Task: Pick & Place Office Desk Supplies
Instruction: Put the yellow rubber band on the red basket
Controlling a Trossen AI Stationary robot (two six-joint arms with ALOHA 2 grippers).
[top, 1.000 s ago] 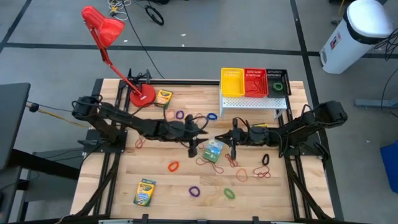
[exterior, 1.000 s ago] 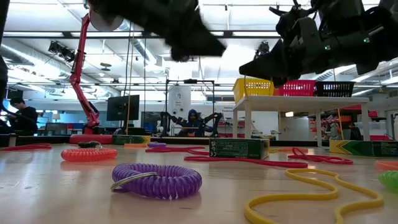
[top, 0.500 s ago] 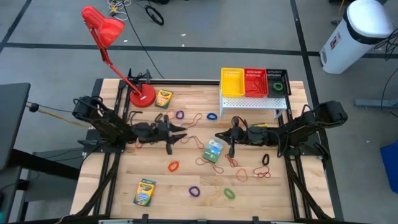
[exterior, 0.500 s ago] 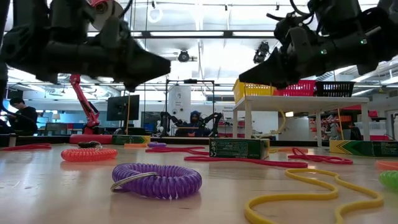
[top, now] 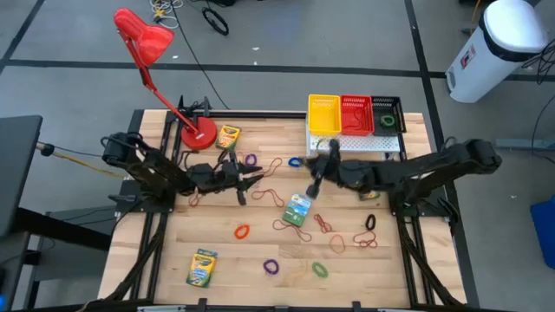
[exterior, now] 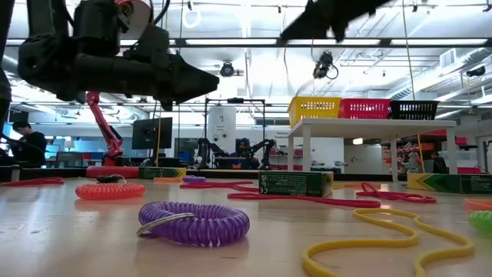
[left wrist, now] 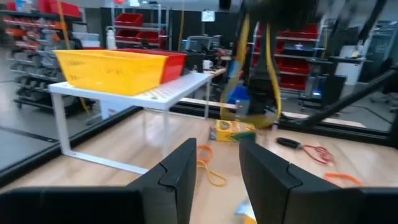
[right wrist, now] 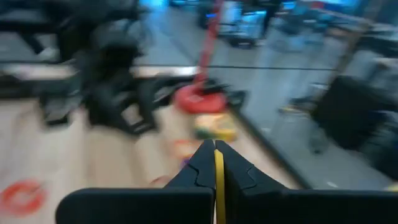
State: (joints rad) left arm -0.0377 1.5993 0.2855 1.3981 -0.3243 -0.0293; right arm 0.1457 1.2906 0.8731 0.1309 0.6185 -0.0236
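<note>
My right gripper (top: 314,185) has swung up from the table centre toward one o'clock and now hangs just short of the yellow basket (top: 323,113), jaws pinched shut on a yellow rubber band (right wrist: 218,180). My left gripper (top: 247,181) has drawn back toward nine o'clock and holds nothing, fingers (left wrist: 180,171) parted. Judgement: the carry is under way and only the drop remains; the crayon box (top: 297,209) and other loops still lie on the table (top: 225,260) around six o'clock.
</note>
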